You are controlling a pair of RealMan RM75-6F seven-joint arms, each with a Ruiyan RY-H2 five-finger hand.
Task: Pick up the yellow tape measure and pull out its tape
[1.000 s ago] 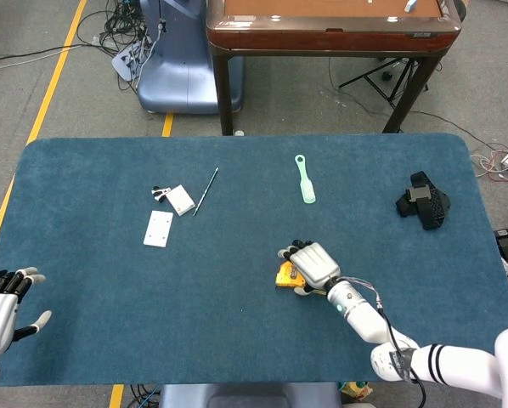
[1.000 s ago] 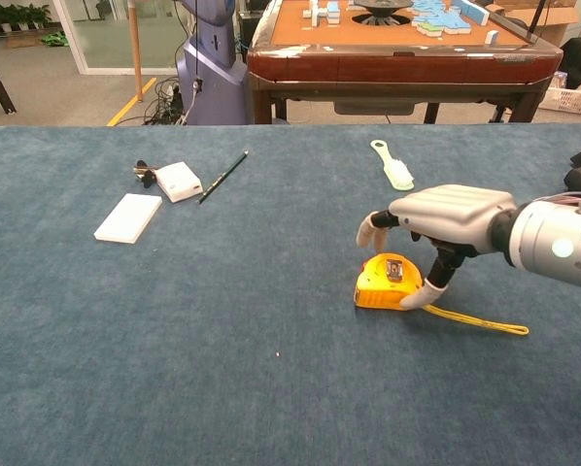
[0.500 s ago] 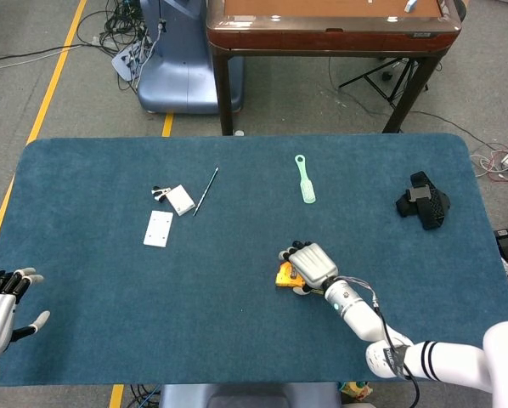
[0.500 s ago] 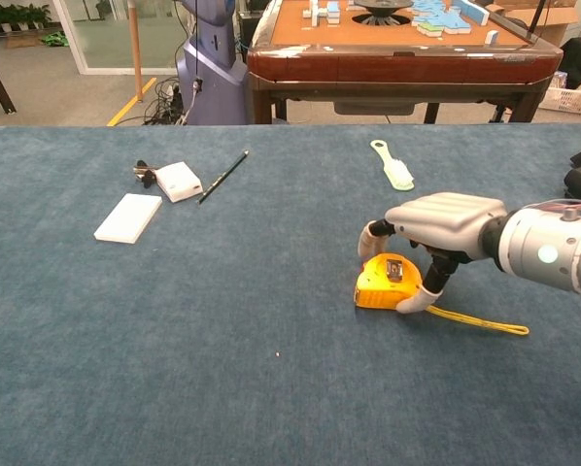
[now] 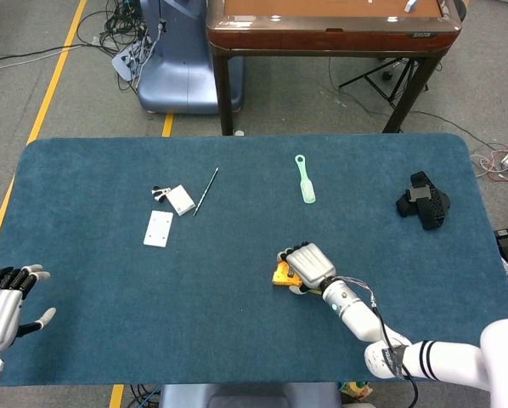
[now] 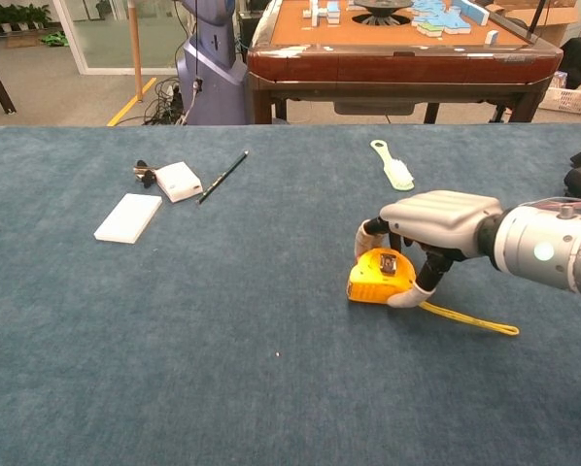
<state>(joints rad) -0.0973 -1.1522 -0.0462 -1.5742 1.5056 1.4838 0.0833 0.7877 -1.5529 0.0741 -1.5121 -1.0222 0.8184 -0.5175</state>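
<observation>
The yellow tape measure (image 5: 280, 274) (image 6: 374, 279) sits on the blue table (image 5: 237, 331), right of centre and about midway between front and back, tipped slightly. My right hand (image 5: 310, 264) (image 6: 436, 219) covers it from above, thumb on one side and fingers on the other, gripping the case. A short length of yellow tape (image 6: 465, 318) trails out to the right along the cloth. My left hand (image 5: 4, 304) hovers at the table's front left corner, fingers spread, holding nothing; the chest view does not show it.
A green brush (image 5: 305, 180) (image 6: 394, 167) lies behind the tape measure. A black object (image 5: 425, 201) sits at the far right. A white card (image 5: 159, 228), a small white box (image 5: 181, 200) and a pencil (image 5: 206, 190) lie at the left centre.
My right hand has closed lower around the tape measure, and the case has shifted slightly left and tilted. The loose tape followed it. The left hand barely moved.
</observation>
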